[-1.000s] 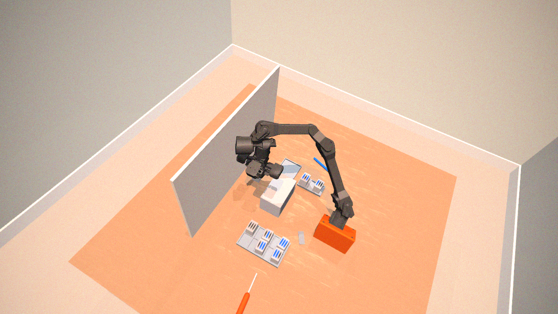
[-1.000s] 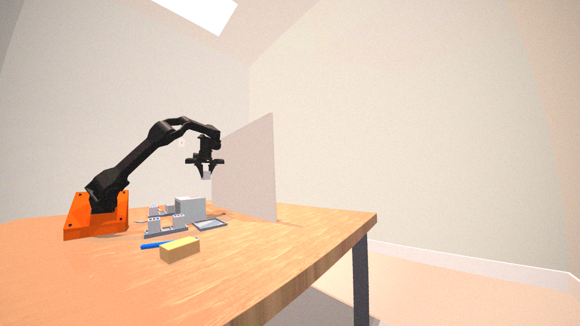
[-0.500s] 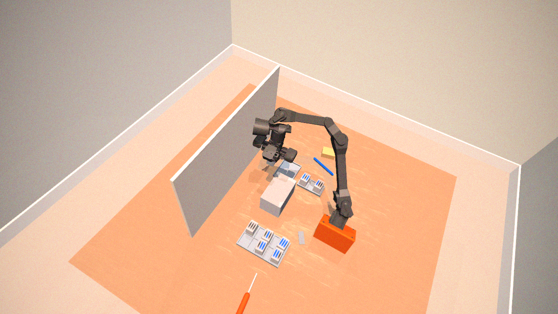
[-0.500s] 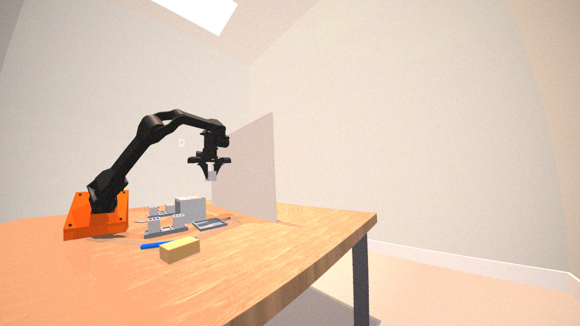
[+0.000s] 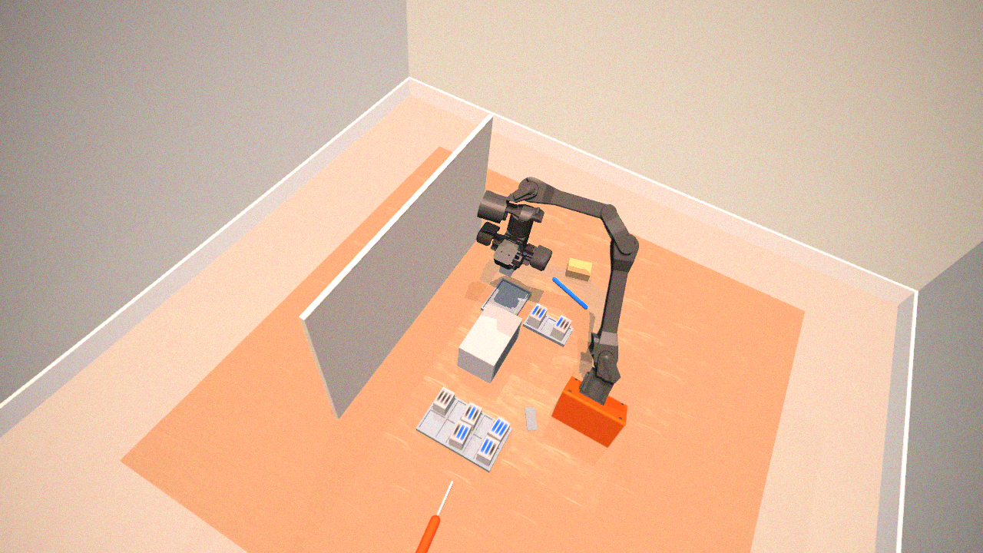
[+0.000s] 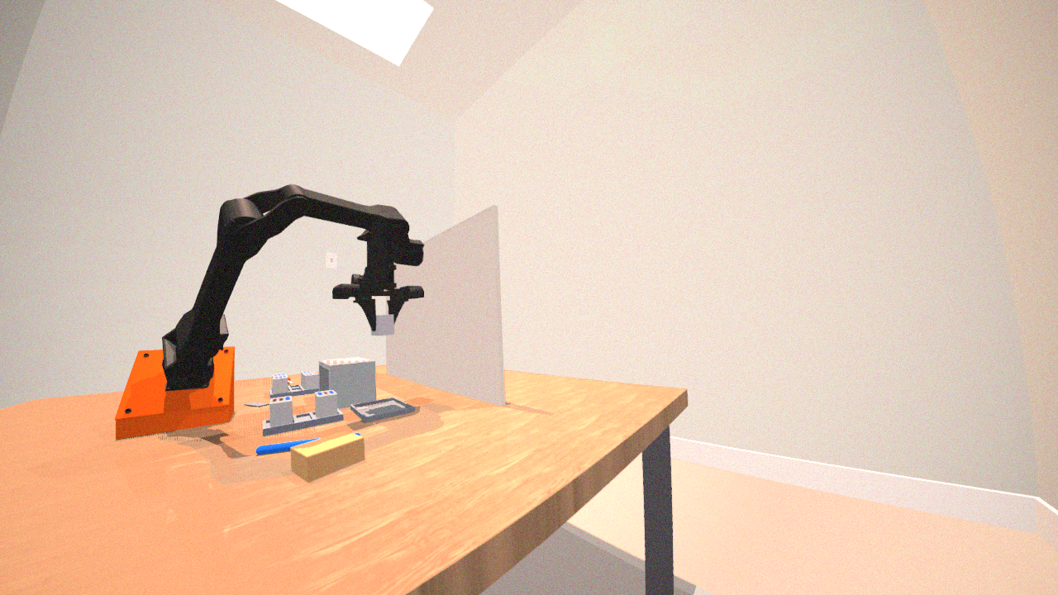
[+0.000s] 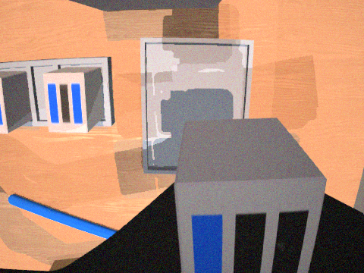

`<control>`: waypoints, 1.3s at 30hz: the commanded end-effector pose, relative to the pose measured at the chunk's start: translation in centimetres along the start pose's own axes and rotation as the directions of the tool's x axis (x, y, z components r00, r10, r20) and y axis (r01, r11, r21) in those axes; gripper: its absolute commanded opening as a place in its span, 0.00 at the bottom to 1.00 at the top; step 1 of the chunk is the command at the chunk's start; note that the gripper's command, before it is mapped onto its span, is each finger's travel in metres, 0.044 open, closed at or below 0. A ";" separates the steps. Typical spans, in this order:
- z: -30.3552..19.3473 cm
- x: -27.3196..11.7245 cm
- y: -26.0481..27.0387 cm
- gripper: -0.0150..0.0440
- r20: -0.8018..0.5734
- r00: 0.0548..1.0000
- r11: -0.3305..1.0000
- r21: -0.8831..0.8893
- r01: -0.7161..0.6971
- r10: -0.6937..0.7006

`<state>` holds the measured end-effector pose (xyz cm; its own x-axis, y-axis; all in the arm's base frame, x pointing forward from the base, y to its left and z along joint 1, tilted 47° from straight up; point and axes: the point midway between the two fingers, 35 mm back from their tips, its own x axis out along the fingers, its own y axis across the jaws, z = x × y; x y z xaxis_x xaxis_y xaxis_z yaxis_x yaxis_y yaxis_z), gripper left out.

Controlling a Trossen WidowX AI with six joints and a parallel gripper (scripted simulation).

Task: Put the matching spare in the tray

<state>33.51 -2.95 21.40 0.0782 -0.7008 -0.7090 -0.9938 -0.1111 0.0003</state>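
Observation:
My gripper [image 5: 506, 266] [image 6: 382, 319] is shut on a grey block [image 6: 383, 326] [image 7: 250, 152]. In the wrist view its end face shows one blue and two black bars. It hangs well above the table near the tray [image 5: 491, 293] [image 6: 388, 416] [image 7: 143, 95], a shallow grey one that holds no block. The larger grey-white box [image 5: 488, 343] [image 6: 347, 381] stands beside the tray; its back is hidden, and no code is readable. A small rack [image 5: 546, 335] [image 6: 302, 426] beside the tray holds two striped blocks. A larger rack [image 5: 452, 450] holds several striped blocks.
A tall grey partition [image 5: 412, 261] [image 6: 451, 318] stands close beside the gripper and tray. A blue pen [image 5: 570, 293] [image 6: 284, 446] [image 7: 61, 216] and a yellow block [image 5: 578, 268] [image 6: 329, 459] lie beyond the small rack. A screwdriver [image 5: 429, 529] and a thin grey plate [image 5: 531, 418] lie near the larger rack.

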 end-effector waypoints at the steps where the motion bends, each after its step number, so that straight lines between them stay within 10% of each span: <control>1: -1.0 0.2 1.0 0.25 -0.013 1.000 1.000 -0.016 -0.009 0.009; 39: -1.0 3.1 0.5 0.25 -0.011 1.000 1.000 -0.010 -0.014 0.014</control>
<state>33.42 -5.67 20.22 0.0695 -0.7058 -0.7050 -0.9944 -0.1052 0.0072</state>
